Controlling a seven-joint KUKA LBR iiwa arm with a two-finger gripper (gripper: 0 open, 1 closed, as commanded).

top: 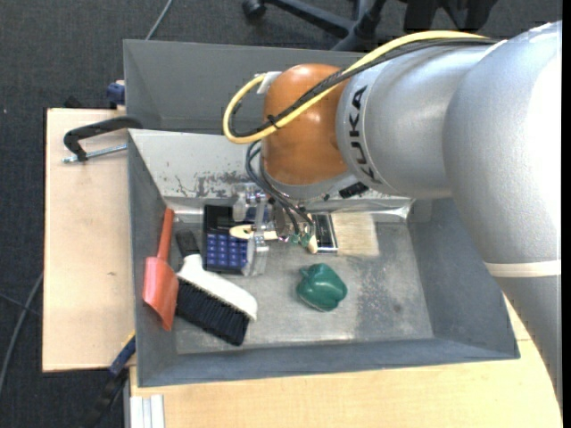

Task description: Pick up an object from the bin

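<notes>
**Blue block point(222, 243) just left of gripper point(256, 239)**

The block lies near the bin's point(393, 297) back wall, left of centre, its long axis running back to front. The gripper hangs at its right edge; open or closed, I cannot tell.

Hand point(253, 239) over blue block point(223, 251); green pepper point(321, 287) near.

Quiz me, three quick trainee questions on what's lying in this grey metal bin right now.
1. True or false: the green pepper-shaped toy lies apart from the black-bristled brush with the white back.
2. Which lies nearest the gripper? A) blue gridded block B) orange-red plastic scoop C) green toy.
3. Fill in: in the camera view, the scoop lies by the grey metal bin's ___ wall.
Key: 1 true; 2 A; 3 left.
</notes>
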